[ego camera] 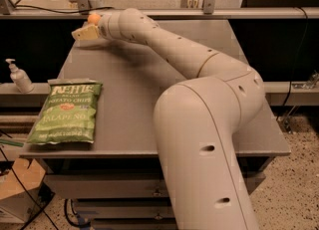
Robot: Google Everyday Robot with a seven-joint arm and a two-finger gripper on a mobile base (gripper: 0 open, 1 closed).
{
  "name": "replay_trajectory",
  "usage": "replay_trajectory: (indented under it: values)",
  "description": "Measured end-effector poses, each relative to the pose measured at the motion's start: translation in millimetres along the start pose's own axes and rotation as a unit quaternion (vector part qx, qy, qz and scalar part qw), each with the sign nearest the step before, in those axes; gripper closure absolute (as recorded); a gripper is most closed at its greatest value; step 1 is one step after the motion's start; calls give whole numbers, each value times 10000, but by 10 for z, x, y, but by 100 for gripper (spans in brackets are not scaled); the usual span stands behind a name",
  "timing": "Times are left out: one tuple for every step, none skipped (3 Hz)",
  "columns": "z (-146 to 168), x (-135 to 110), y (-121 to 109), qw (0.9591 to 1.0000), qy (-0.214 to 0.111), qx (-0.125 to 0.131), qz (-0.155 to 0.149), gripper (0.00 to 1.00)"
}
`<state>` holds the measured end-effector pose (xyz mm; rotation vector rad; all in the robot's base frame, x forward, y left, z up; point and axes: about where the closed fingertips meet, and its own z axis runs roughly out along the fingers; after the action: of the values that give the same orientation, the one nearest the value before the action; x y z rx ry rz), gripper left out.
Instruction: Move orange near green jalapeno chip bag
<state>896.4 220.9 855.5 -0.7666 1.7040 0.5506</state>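
Orange (93, 19) shows as a small rounded shape at the far left corner of your flat grey counter (149, 89), mostly visible above the tan claw (83, 33). You cannot tell whether the claw grips it. The smooth cream arm (199, 64) covers the counter's right half. The crinkly green jalapeno chip bag (67, 113) lies flat at the near left edge, well apart.

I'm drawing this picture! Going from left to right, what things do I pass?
Pump bottle → green jalapeno chip bag → robot's thick arm base. The gripper, right by the orange, is at the table's far left corner, beyond the bag, so I skipped them.
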Motion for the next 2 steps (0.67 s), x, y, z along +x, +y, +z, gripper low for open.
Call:
replay_trajectory:
  values:
    - [216,50,-134,9999,93,100,7,0]
    - [261,53,-146,9999,85,96,36,0]
